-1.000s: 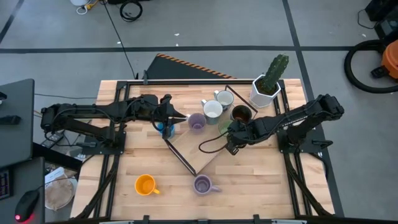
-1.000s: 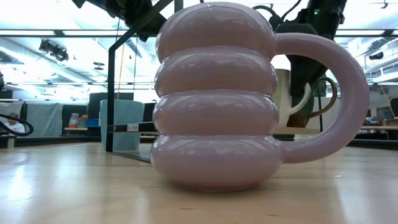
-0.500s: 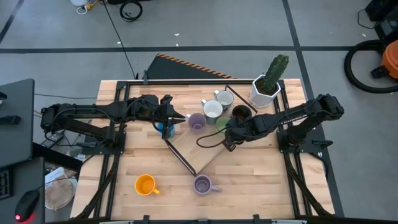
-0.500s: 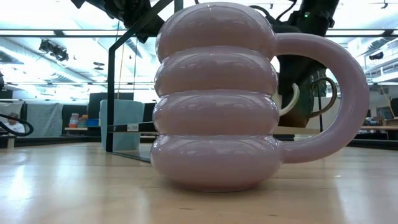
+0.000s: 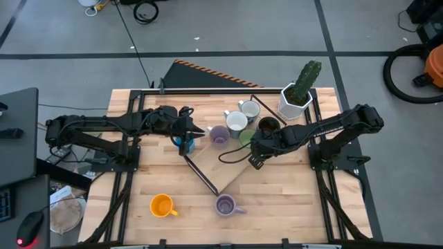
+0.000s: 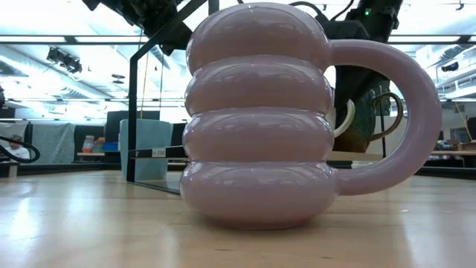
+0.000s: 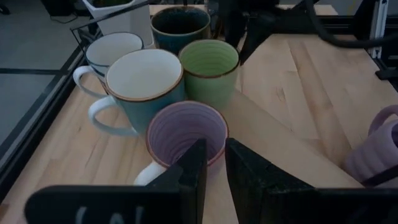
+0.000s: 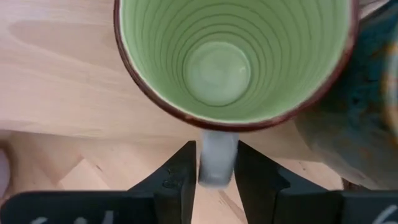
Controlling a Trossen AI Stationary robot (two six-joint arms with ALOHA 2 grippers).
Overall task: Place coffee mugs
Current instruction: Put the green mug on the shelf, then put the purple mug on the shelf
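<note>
My right gripper (image 5: 253, 148) is shut on the green mug (image 5: 246, 137), which stands among the grouped mugs: a lilac one (image 5: 219, 136), two white ones (image 5: 237, 121), (image 5: 249, 109) and a dark brown one (image 5: 268, 126). My left gripper (image 7: 215, 165) hangs over the lilac mug's near rim (image 7: 186, 134), its fingers all but shut with a narrow slit and nothing between them. A blue mug (image 5: 185, 144) stands under the left wrist. An orange mug (image 5: 162, 205) and a bulbous lilac mug (image 5: 225, 205) stand near the front edge. My right gripper pinches the green mug's pale handle (image 8: 217, 160) between its two fingers, which come from above and point steeply down. The mug stays upright with its mouth up. Whether its base rests on the board or hangs just clear does not show.
A white faceted pot with a cactus (image 5: 297, 97) stands at the far right. A black wire frame (image 5: 197, 169) and a wooden board (image 5: 228, 169) lie mid-table. The bulbous lilac mug (image 6: 256, 112) fills the low view. Bare wood lies between the front mugs and the board.
My right gripper has barely moved, and the green mug is still among the other mugs; the mug has stayed upright.
</note>
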